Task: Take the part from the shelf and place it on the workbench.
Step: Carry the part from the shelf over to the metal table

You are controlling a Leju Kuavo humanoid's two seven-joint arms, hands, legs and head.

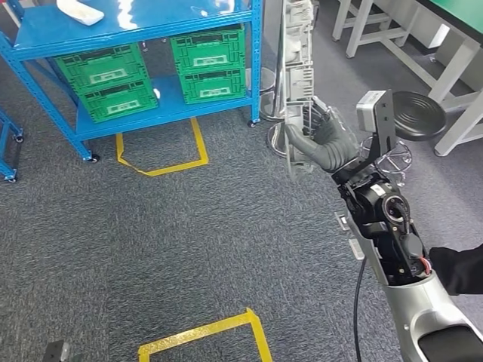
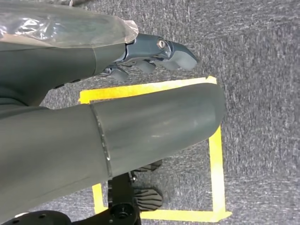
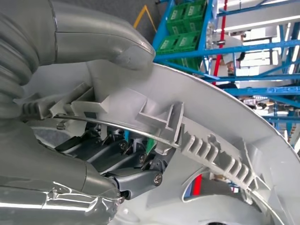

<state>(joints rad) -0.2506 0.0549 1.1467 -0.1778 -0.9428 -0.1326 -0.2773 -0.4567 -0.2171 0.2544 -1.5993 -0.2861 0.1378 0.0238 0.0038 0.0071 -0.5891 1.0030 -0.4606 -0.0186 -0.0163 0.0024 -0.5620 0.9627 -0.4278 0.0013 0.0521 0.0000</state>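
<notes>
Right hand [image 1: 330, 143] gripping grey part [image 1: 299, 83], stool [image 1: 419, 113] beside

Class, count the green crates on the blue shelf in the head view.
4, in two stacks of two on the blue shelf: left stack top and bottom; right stack top and bottom. Others may be hidden.

Grey carpet floor [image 1: 199, 226] throughout. Yellow tape square [image 1: 162, 154] marked on the carpet in front of the blue rack, a second yellow tape outline [image 1: 205, 332] nearer the lower edge, seen again from the left wrist [image 2: 215, 154]. Four green crates [image 1: 108, 79] in two stacks of two on the rack's lower level, one stack left, one right [image 1: 210, 64]. White object [image 1: 80, 11] lying on the level above. Black round stool [image 1: 419, 113] at right, near pale bench legs [image 1: 456, 75]. Dark sleeve [image 1: 458, 268] at the right edge
</notes>
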